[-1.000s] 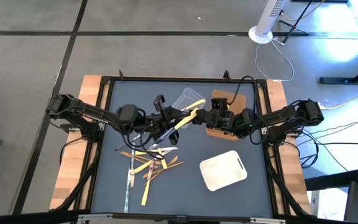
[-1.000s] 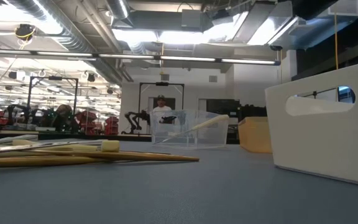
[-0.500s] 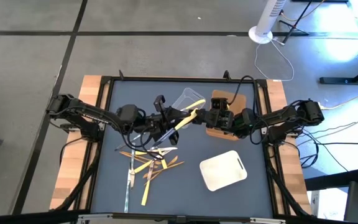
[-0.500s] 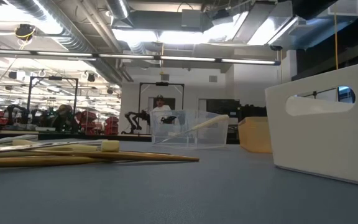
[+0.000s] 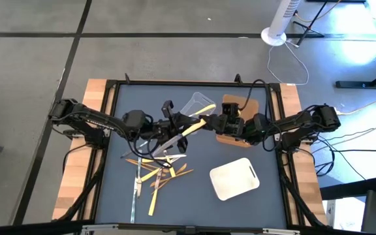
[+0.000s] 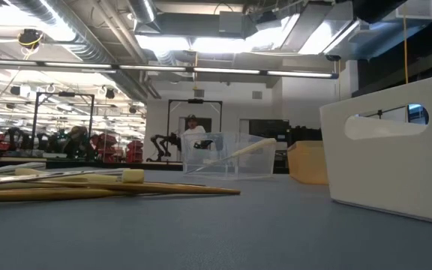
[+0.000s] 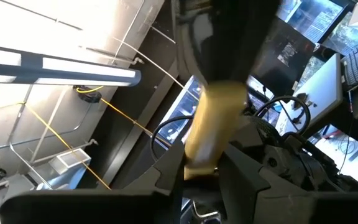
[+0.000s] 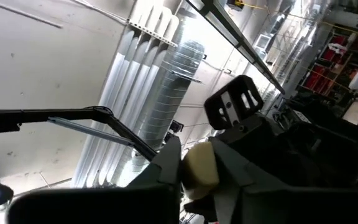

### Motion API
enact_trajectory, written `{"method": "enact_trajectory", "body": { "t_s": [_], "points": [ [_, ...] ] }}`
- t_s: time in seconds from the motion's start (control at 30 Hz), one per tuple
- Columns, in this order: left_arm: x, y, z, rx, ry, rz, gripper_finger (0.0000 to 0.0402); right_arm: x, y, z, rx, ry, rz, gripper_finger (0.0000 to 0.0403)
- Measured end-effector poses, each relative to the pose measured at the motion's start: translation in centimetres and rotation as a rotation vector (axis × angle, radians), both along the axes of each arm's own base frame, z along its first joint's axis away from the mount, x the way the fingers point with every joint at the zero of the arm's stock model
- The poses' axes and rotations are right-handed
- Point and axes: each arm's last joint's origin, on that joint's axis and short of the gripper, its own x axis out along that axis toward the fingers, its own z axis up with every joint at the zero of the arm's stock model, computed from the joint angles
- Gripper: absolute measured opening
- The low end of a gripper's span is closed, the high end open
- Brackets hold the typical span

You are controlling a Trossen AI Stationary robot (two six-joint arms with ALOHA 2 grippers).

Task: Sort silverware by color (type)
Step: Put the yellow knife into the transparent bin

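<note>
Seen from above, a dark blue table (image 5: pixel 260 147) filled the middle of the frame, with the two dark arms reaching in from the left and right edges to meet just above its centre. There the left gripper (image 5: pixel 189 122) and the right gripper (image 5: pixel 215 123) each clamped the pale yellow handle of the same utensil (image 5: pixel 199 121), held raised off the table. In the left wrist view the yellow piece (image 7: pixel 213 121) sat pinched between that arm's dark fingers (image 7: pixel 257 180). In the right wrist view its pale tip (image 8: pixel 199 168) was squeezed between that arm's fingers (image 8: pixel 160 171).

Below the left gripper, in the lower centre-left of the overhead frame, lay the loose pile of silverware (image 5: pixel 154 168): yellow, silver and orange-brown sticks crossing one another. A clear plastic tub (image 5: pixel 198 103) stood just above the meeting grippers, with a yellow utensil leaning inside it. A brown tray (image 5: pixel 237 121) lay under the right arm, and a white tray (image 5: pixel 234 178) sat in the lower right.

In the table-level view, a person (image 6: pixel 192 129) stood far back in the room.
</note>
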Motion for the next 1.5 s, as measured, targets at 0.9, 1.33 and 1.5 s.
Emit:
{"method": "enact_trajectory", "body": {
  "t_s": [0.9, 1.33, 1.5],
  "points": [
    [0.0, 0.3, -0.1, -0.117, 0.004, 0.057, 0.0140, 0.0, -0.1, 0.0, 0.003, -0.004, -0.008, 0.0028],
    [0.0, 1.2, -1.0, -0.421, 0.026, 0.320, 0.0190, 0.2, -1.8, 0.0, -0.016, -0.001, 0.051, 0.0029],
    [0.3, 1.2, -2.2, -0.389, 0.152, 0.355, 0.0190, 0.2, -2.1, 0.0, -0.017, -0.004, 0.066, 0.0029]
  ]
}}
